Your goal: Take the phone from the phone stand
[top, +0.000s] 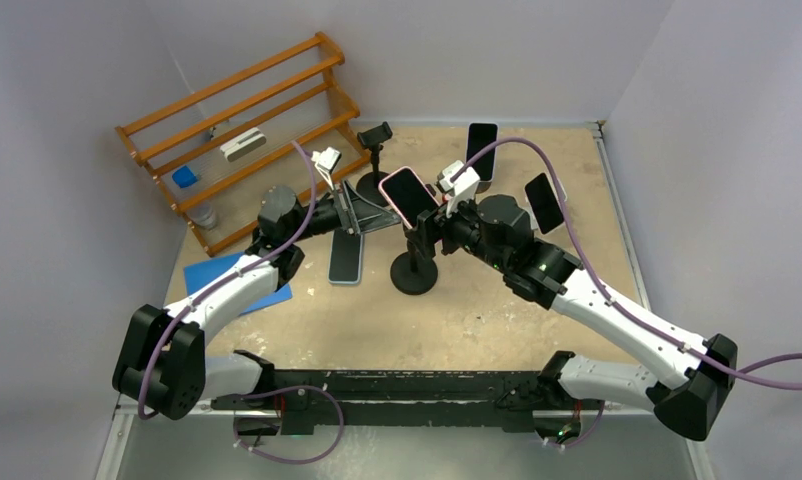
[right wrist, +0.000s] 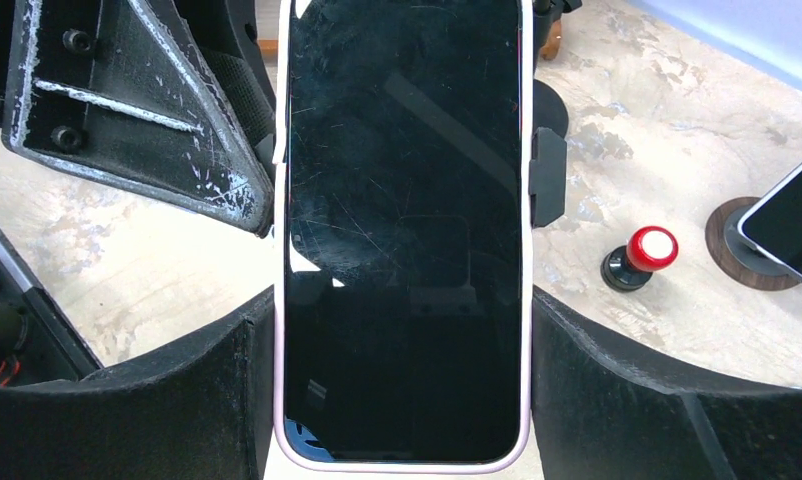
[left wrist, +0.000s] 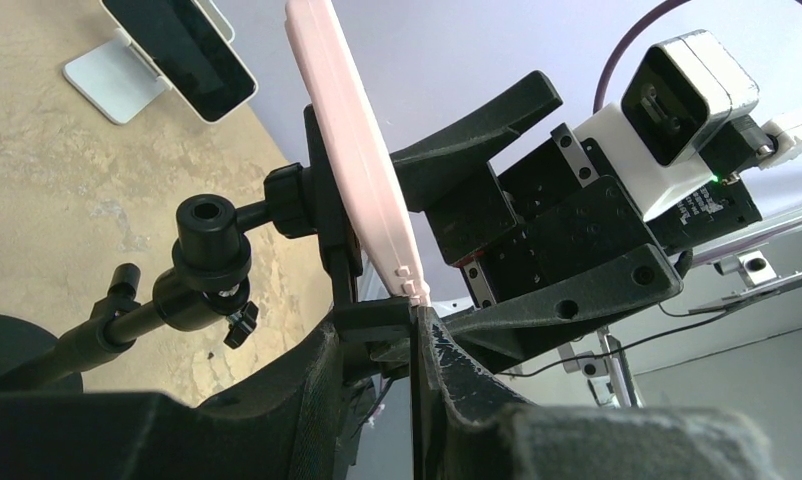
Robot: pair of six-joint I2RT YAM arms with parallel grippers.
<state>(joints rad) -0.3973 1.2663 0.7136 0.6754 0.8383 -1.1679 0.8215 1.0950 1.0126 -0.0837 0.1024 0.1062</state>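
Two-armed work on the pink-cased, dark-screened phone [top: 409,195]. Sits tilted back, screen up, in the clamp of the black pole-and-disc phone stand [top: 414,272] mid-table; not yet lifted out, with a black side tab [right wrist: 547,178] of the clamp hugging one long edge in the right wrist view. Spanned across its width by the right gripper [right wrist: 402,300], jaws wide, a black finger [right wrist: 597,400] against each long edge low on the case. Likely held so because the edges are the firm, reachable faces and leave the glass untouched. Set on the other side: the left gripper [left wrist: 415,318], jaws narrow, almost together, tips right at the holder's side jaw, partway along the phone's long edge; cannot tell whether anything is pinched there. Probably placed there to brace the light stand, or to ease the clamp, so that pulling the phone does not drag or topple the whole pole. Calls next for a pull up and out along the phone's own plane, away from the clamp. Risks: tipping the stand, or clipping the dark phone lying flat [top: 346,258] just beside the base.
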